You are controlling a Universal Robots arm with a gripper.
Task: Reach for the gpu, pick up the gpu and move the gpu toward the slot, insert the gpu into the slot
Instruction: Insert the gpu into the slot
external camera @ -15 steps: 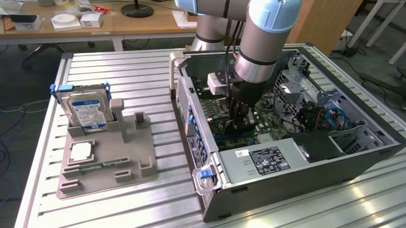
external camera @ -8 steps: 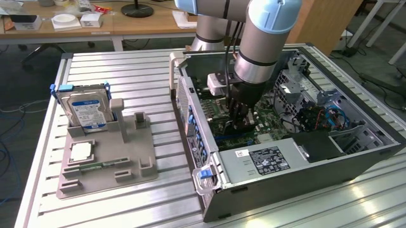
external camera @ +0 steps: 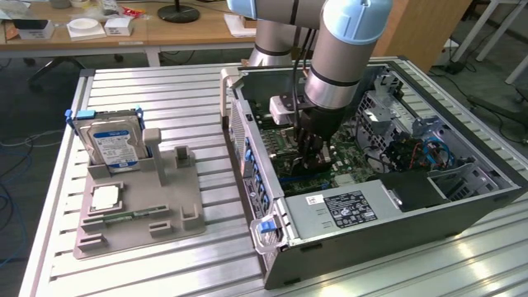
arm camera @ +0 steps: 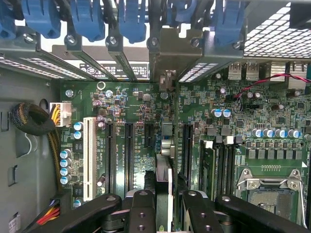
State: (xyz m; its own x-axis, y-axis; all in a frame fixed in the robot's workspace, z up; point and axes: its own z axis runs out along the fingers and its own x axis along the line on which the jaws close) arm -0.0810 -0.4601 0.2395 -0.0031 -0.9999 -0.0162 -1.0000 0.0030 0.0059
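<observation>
My gripper [external camera: 312, 162] is deep inside the open computer case [external camera: 462, 204], over the green motherboard [arm camera: 126, 107]. In the wrist view its black fingers [arm camera: 142, 209] are shut on the gpu [arm camera: 164, 167]. The card is seen edge-on, a thin upright card running from between the fingers toward the case's rear bracket openings. Its silvery bracket end [arm camera: 168, 80] lies close to the rear panel. The slot is hidden under the card in the wrist view. In the exterior view a bit of blue strip [external camera: 290, 182] shows beside the gripper. I cannot tell whether the card's edge is seated in it.
Dark expansion slots [arm camera: 129, 155] and a white slot [arm camera: 88, 158] flank the card, with memory strips [arm camera: 218, 167] and the silver processor socket [arm camera: 269, 187] on the other side. Blue bracket clips [arm camera: 131, 17] line the rear. Outside, a grey holder [external camera: 185, 210] carries the blue-labelled hard drive [external camera: 114, 145].
</observation>
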